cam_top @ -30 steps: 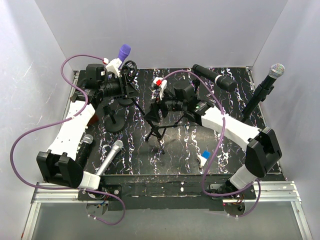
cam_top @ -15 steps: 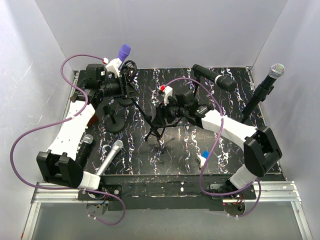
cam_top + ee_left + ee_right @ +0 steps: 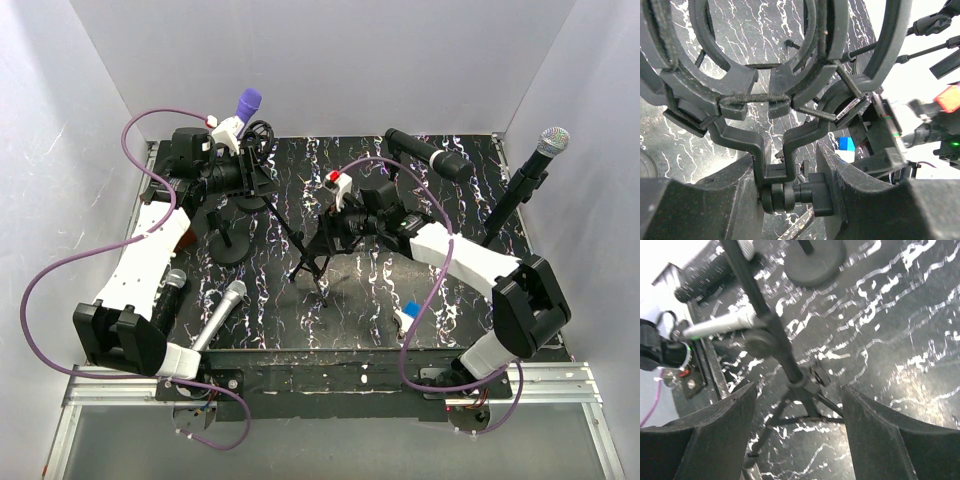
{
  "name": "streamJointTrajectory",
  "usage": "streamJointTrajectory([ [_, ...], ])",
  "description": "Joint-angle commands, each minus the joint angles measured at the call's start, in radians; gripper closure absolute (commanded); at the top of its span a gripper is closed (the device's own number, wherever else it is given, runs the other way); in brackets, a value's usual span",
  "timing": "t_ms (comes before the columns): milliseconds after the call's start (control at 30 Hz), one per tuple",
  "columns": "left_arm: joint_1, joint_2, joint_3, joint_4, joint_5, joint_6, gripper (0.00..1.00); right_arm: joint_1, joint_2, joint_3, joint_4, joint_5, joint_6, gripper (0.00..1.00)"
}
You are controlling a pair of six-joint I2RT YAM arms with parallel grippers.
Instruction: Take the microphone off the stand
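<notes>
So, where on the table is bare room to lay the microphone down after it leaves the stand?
Free: the near strip between the silver microphone and the small blue item, before the tripod stand. Also the back middle, between the shock mount and the black microphone. Crowded: the left side, around the round base.

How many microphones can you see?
5. Purple mic at back left, black mic at back right, silver-headed mic on the far right, silver mic and dark mic lying by the left arm. Arms may hide more.
</notes>
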Motion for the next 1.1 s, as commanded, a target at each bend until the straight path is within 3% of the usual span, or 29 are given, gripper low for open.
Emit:
streamJointTrajectory([
  [0, 0.003, -0.018, 0.046, 0.047, 0.029, -0.012, 1.0, 0.003, -0.03, 0.104, 0.114, -0.057, 0.121, 0.23],
  [467, 0.005, -0.023, 0.043, 0.051, 0.024, -0.004, 1.0, 0.003, 0.084, 0.197, 0.03, 0.029, 0.142, 0.27],
  [1067, 0.005, 0.002, 0.055, 0.061, 0.031, -0.004, 1.0, -0.021, 0.027, 0.042, -0.002, 0.096, 0.024, 0.31],
])
